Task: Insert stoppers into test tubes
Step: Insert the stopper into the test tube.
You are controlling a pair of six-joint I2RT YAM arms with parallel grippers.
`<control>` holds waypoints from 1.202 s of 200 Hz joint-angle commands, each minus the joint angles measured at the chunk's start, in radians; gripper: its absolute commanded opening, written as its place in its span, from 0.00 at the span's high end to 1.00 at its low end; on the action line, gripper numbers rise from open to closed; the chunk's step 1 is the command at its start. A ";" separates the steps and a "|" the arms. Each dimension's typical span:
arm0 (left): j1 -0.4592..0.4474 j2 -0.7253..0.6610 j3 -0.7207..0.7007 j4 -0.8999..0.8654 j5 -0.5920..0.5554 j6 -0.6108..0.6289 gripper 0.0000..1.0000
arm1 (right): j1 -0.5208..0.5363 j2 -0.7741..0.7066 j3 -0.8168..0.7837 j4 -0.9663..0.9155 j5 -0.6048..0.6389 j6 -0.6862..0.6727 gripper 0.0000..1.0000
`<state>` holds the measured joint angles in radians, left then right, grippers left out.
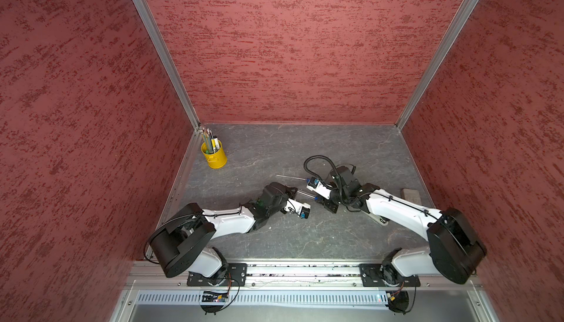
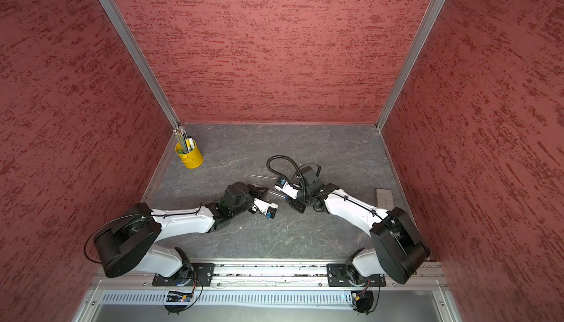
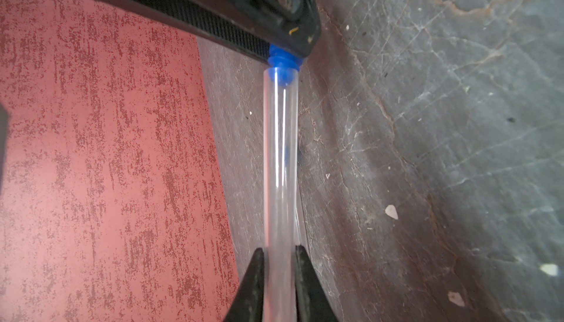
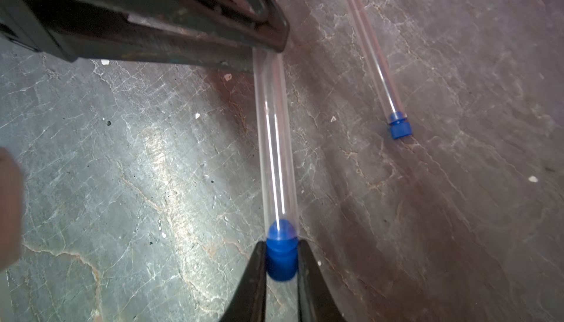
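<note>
Left gripper [image 3: 280, 248] has its jaws pinching the test tube [image 3: 280, 168] near its closed end; right gripper [image 4: 281, 242] has its jaws pinching the blue stopper [image 4: 281, 259] by the cap. The tube spans the gap between the two grippers at mid-table [image 4: 122, 152]; it is clear of the surface. The stopper's nose is in the tube mouth, but its wider body is outside, so it looks only partly seated. Main risk: the smooth glass is held by narrow tips far from the mouth, so a push from the right may slide the tube back through the left jaws instead of seating the plug. If the two axes are slightly off, the push bends at the mouth and the stopper may cock sideways, pop out or chip the rim. Squeezing harder to stop the slip could crack the thin glass. Letting go now likely drops a loose stopper. The second tube [image 4: 370, 52], already plugged with its own stopper [image 4: 399, 126], lies on the table just to the far side, so a sideways swing could knock it rolling. Yellow cup [image 1: 214, 155] at far left is well apart, no issue
</note>
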<state>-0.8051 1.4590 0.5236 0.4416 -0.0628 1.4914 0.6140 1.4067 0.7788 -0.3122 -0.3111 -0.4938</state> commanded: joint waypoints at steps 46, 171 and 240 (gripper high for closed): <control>-0.020 0.035 0.035 0.008 -0.022 0.050 0.82 | 0.015 0.015 0.038 -0.026 0.000 -0.023 0.81; -0.045 0.042 0.046 0.004 -0.050 0.101 0.82 | 0.030 0.075 0.074 -0.063 0.039 -0.022 0.82; -0.065 0.074 0.055 0.020 -0.064 0.110 0.82 | 0.032 0.089 0.094 -0.079 0.039 -0.018 0.83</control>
<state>-0.8539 1.5192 0.5533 0.4286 -0.1379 1.5887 0.6334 1.4879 0.8288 -0.3920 -0.2703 -0.5064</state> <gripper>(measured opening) 0.179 0.179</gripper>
